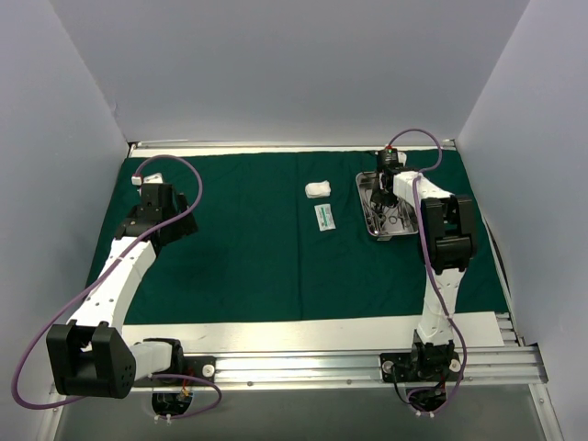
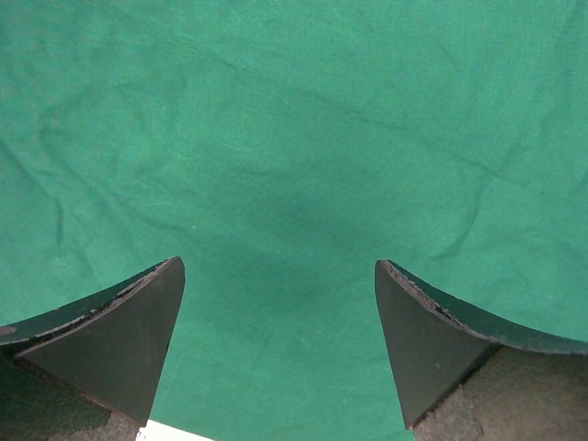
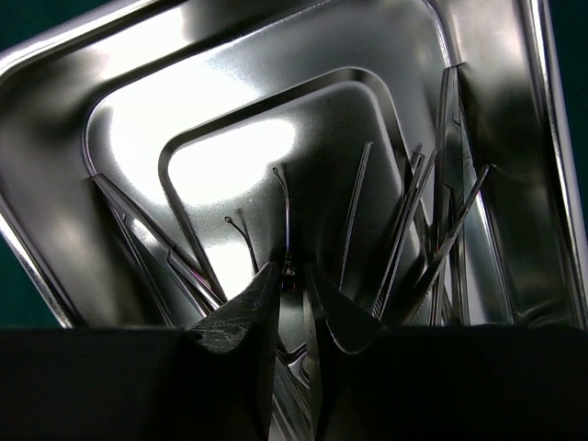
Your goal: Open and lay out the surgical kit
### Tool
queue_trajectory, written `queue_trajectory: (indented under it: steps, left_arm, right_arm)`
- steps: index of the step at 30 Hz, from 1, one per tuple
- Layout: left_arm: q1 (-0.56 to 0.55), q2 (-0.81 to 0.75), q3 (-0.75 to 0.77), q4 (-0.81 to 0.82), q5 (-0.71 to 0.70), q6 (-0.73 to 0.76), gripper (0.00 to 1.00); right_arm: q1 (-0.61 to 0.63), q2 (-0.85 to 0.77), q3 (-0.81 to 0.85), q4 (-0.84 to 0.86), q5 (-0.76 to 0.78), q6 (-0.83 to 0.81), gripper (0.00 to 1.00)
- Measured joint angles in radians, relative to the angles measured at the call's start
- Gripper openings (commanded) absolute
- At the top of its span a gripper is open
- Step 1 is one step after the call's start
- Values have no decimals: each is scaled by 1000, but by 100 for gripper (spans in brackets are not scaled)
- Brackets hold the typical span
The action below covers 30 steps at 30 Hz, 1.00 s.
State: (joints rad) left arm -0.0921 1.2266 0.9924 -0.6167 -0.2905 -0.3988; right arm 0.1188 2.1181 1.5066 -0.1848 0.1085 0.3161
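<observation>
The dark green drape (image 1: 239,257) lies spread flat over the table. The steel tray (image 1: 366,209) stands on it at the back right. The white gauze wad (image 1: 317,189) and the white-green packet (image 1: 323,218) lie on the drape left of the tray. My right gripper (image 1: 388,190) is down inside the tray (image 3: 276,55). Its jaws (image 3: 292,268) are nearly together around a thin steel instrument (image 3: 288,211). Several more thin instruments (image 3: 404,230) lean along the tray's right side. My left gripper (image 1: 150,190) hangs open and empty (image 2: 280,266) over bare drape (image 2: 294,138) at the far left.
Grey walls close in the back and both sides. A white table strip (image 1: 303,333) and the metal rail (image 1: 367,366) with the arm bases run along the near edge. A sliver of white table (image 2: 170,432) shows under the left gripper.
</observation>
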Motion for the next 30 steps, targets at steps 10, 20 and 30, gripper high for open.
queue_trajectory:
  steps: [10,20,30]
  left_arm:
    - [0,0,0,0,0,0,94]
    - [0,0,0,0,0,0,94]
    - [0,0,0,0,0,0,94]
  right_arm:
    - [0,-1,2,-3,0,-12,0]
    - [20,-86,2,-30,18,-49,0]
    - [200,-237,6,-29,33,2,0]
